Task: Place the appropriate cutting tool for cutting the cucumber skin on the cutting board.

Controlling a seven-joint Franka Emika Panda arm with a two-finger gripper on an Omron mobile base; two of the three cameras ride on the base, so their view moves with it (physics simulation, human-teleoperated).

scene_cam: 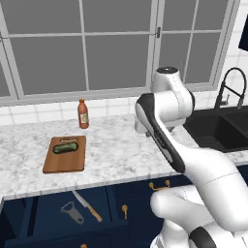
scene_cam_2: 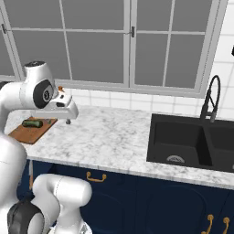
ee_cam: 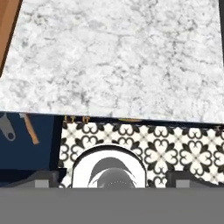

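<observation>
Peeler (scene_cam: 72, 211) sits in the open drawer (scene_cam: 48, 213) under the table front, well below the tool and off to its left; the knife (scene_cam: 87, 206) lies just beside it, apart as far as I can tell, so don't mix them up; the knife is the longer one with the orange-brown handle. My guess on handling: small, stiff, all metal, light, probably a bit slick; the looped Y head looks awkward to pinch, so I'd take it across the short handle, fingers coming straight down, and keep clear of the knife alongside.

Tool (scene_cam_2: 68, 119) hangs over bare marble of the table (scene_cam: 116, 155), about midway between the cutting board and the sink; whether it's released or clenched I honestly cannot tell, the fingertips are mostly hidden at the bottom of the hand view; nothing seems to be in it though. Cucumber (scene_cam: 65, 147) lies on the far part of the board, leaving the near part free for the peeler. Beyond the board stands a red-brown bottle (scene_cam: 83, 114) by the wall; sink (scene_cam_2: 192, 141) and faucet (scene_cam_2: 210, 98) are well off to the tool's right.
</observation>
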